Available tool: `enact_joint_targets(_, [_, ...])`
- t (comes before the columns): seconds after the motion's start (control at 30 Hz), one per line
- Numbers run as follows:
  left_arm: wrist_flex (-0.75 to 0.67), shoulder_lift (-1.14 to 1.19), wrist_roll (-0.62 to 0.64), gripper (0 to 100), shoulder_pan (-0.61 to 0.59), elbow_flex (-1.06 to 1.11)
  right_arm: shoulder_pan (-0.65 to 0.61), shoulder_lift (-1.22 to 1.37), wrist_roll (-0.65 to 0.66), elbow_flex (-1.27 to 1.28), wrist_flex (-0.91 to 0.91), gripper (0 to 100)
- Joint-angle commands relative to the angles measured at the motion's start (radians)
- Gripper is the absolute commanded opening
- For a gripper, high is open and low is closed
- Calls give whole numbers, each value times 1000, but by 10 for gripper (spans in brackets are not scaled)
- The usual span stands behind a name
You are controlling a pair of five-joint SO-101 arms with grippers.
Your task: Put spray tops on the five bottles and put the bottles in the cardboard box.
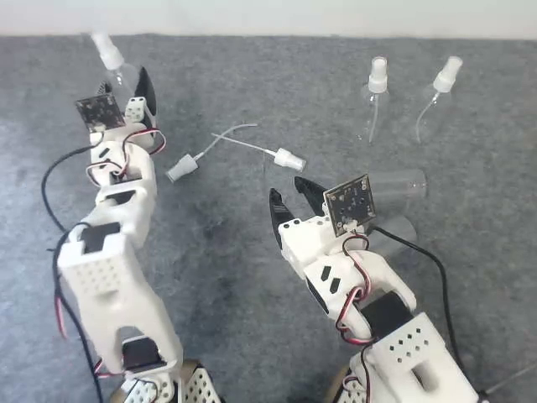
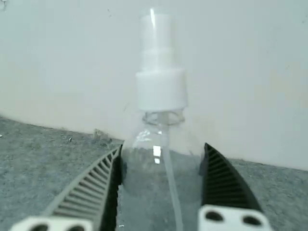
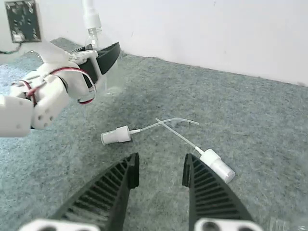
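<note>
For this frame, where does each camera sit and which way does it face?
High view: fixed above the arms' base end, looking down over the table; both arms show.
Left wrist view: on the left arm, facing the wall; left gripper, jaws closed on a capped bottle.
Right wrist view: on the right arm, looking forward and down at two loose spray tops; right gripper, jaws open.
Shared: high and right wrist views also show the left gripper holding that bottle.

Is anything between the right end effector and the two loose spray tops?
Nothing visible does. The nearer spray top and the farther spray top lie on bare carpet ahead of the open right end effector.
</note>
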Motion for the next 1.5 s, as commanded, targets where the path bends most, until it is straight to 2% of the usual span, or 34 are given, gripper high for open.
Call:
enact_joint_targets(0.0, [-40, 95, -11, 130, -2, -179, 10, -22, -6, -12, -24, 132])
enact_joint_targets(0.17, [-41, 241, -51, 130, -14, -337, 10, -22, -6, -12, -24, 132])
enact_joint_targets(0.37, [-48, 270, -57, 130, -21, -355, 10, -22, -6, -12, -24, 132])
enact_joint_targets(0.5, [-152, 290, -58, 131, -9, -340, 10, -22, -8, -12, -24, 132])
enact_joint_targets(0.67, [-284, 368, -169, 131, 28, -341, 10, -22, -9, -11, -39, 130])
enact_joint_targets(0.8, [-385, 439, -186, 131, 38, -358, 12, -22, -9, -9, -54, 130])
enact_joint_targets(1.03, [-313, 554, -184, 132, 31, -513, 12, -22, -9, -8, -54, 130])
enact_joint_targets(1.23, [-310, 595, -129, 269, 31, -535, 12, -22, -6, -8, -56, 130])
enact_joint_targets(1.47, [-305, 594, -118, 283, 31, -533, 12, -22, -5, -8, -56, 132])
